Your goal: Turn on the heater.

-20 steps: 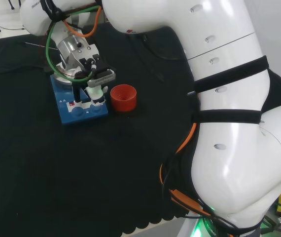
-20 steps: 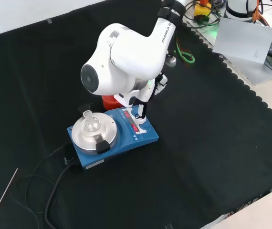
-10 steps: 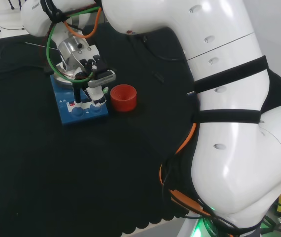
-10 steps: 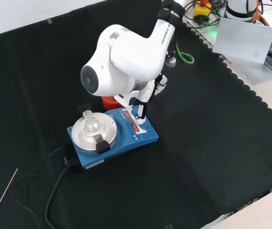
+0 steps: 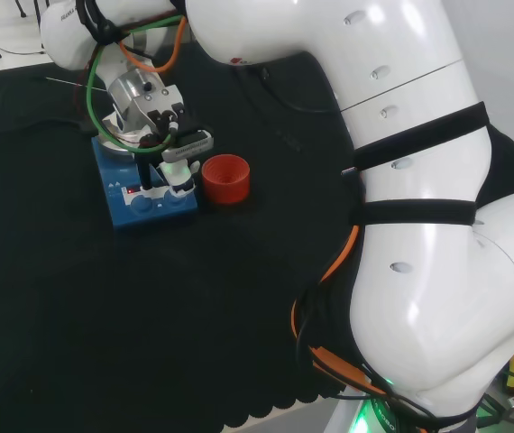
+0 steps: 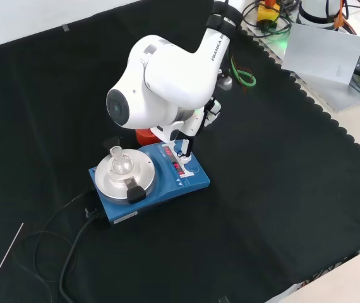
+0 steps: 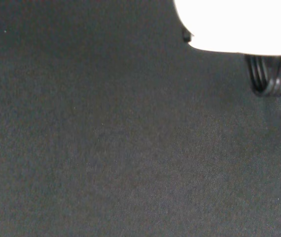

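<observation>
A: Front view had the blue heater (image 6: 161,183) on the black cloth of the surface (image 6: 281,189), round silver plate (image 6: 126,175) to the view's left, control panel to the right with red digits lit. A small clear glass flask (image 6: 118,159) stood on the plate.

B: Where was the hand?

A: The hand (image 6: 185,142) was over the panel end, coming out from under the big white arm link (image 6: 161,82). One finger (image 6: 184,150) angled down with its tip at the panel; real contact couldn't be confirmed.

B: Head view agree?

A: Yes. The hand (image 5: 178,167) was above the heater (image 5: 144,194), fingers extended down toward the knobs, wrapped round nothing. So extended, not gripping.

B: Anything else nearby?

A: A red ribbed ring (image 5: 226,178) stood just beside the heater, on its right in the head view. A black cable (image 6: 72,246) ran from the heater across the cloth toward the front view's lower left.
</observation>
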Controlling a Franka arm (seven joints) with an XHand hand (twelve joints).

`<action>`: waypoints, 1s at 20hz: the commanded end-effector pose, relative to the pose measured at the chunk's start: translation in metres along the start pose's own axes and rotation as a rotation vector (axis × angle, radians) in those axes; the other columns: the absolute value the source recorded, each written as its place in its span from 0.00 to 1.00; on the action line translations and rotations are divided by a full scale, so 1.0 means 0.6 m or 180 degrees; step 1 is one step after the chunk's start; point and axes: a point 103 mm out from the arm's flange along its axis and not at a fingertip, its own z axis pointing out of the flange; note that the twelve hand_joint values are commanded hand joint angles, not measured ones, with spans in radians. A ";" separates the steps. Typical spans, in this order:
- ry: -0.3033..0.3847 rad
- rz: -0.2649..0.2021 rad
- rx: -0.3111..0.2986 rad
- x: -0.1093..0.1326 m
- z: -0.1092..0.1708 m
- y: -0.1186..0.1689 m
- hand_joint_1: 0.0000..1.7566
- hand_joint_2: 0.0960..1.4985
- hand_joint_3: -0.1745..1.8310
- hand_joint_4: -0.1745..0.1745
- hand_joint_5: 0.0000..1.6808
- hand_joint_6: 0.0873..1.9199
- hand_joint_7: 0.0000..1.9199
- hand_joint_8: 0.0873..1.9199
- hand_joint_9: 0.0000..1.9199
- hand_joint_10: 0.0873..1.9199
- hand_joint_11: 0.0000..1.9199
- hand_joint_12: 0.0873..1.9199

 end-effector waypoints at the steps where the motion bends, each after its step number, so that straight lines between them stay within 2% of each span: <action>1: -0.0003 -0.0014 -0.0067 0.002 -0.002 -0.003 0.95 0.14 0.85 0.26 0.25 0.00 0.99 0.81 1.00 0.80 0.94 0.72; 8: -0.0016 -0.0130 -0.0430 0.015 -0.060 -0.075 0.95 0.14 0.85 0.26 0.25 0.00 0.99 0.81 1.00 0.80 0.94 0.72; 12: 0.0002 -0.0105 -0.0495 0.011 -0.079 -0.101 0.95 0.14 0.85 0.26 0.25 0.00 0.99 0.81 1.00 0.80 0.94 0.72; 20: 0.0064 -0.0060 -0.0517 -0.002 -0.075 -0.115 0.95 0.14 0.85 0.26 0.25 0.00 0.99 0.81 1.00 0.80 0.94 0.72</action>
